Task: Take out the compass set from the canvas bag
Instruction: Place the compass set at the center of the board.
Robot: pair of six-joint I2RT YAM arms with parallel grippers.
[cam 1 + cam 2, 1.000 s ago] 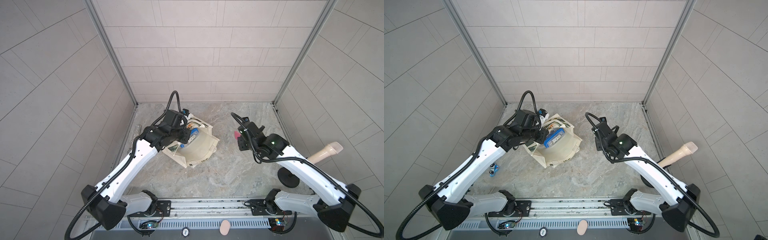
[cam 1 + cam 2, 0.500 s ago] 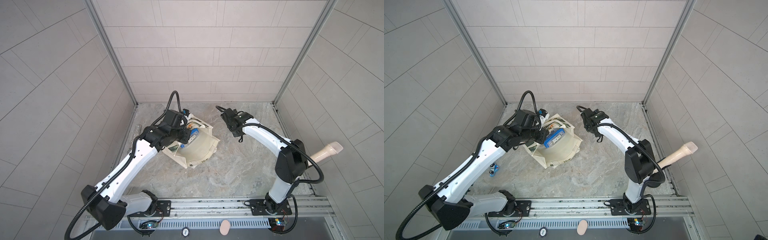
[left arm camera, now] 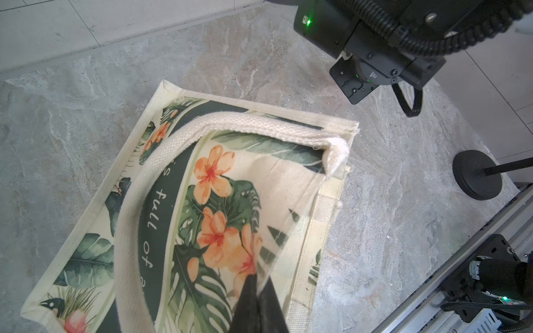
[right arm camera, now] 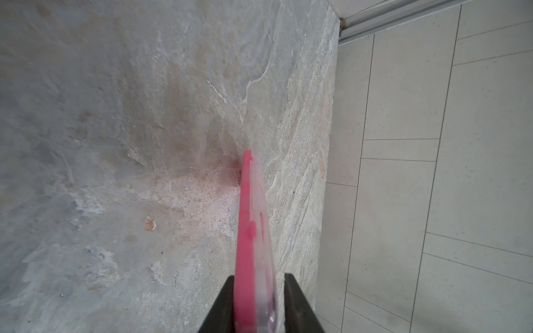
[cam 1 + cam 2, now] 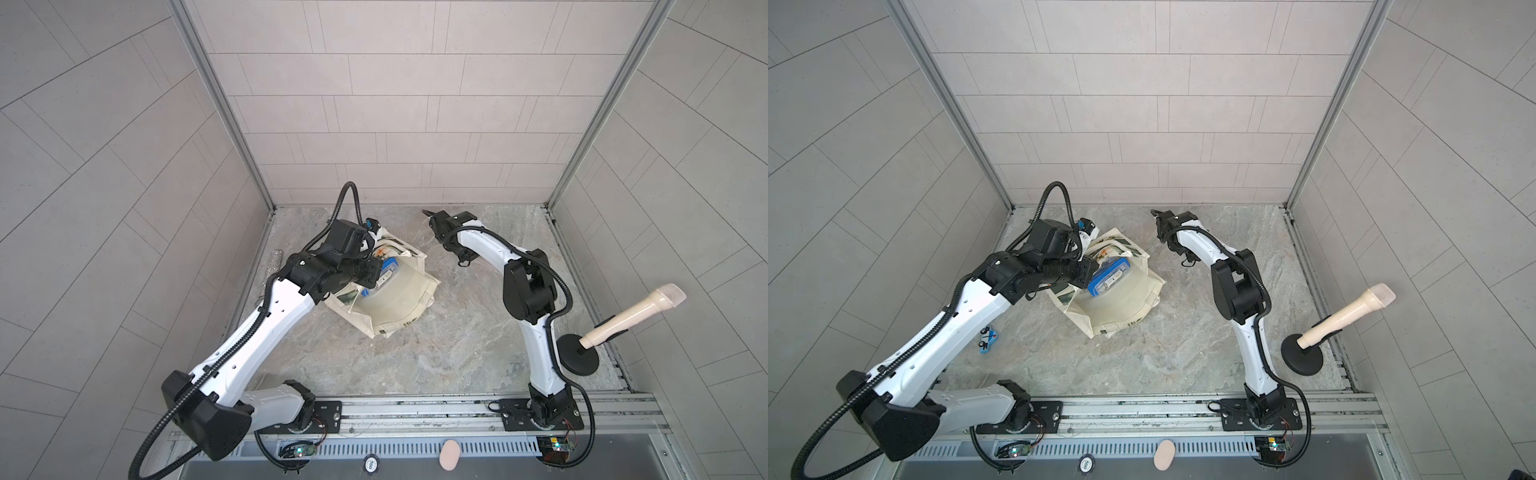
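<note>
Left pincer point(image 3: 256, 288) shut at the opening of the canvas bag point(image 5: 1121, 309); right pincer point(image 4: 259, 276) straddled 1 pink case point(image 4: 248, 216) set at the desk's point(image 5: 1142, 357) far edge, grip impossible to tell.

White arm links point(image 5: 266, 332), black joints point(image 5: 528, 291), corrugated cables point(image 5: 349, 185).

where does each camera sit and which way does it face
Top views: overhead by the arm bases, facing down on the table; show left arm, right arm, canvas bag.
Left wrist: on left arm, facing the bag's print; own shut jaws, right arm beyond.
Right wrist: on right arm, facing table beside a wall; own jaws flank pink case.
Shared: bag and stand base, left wrist and top views.
</note>
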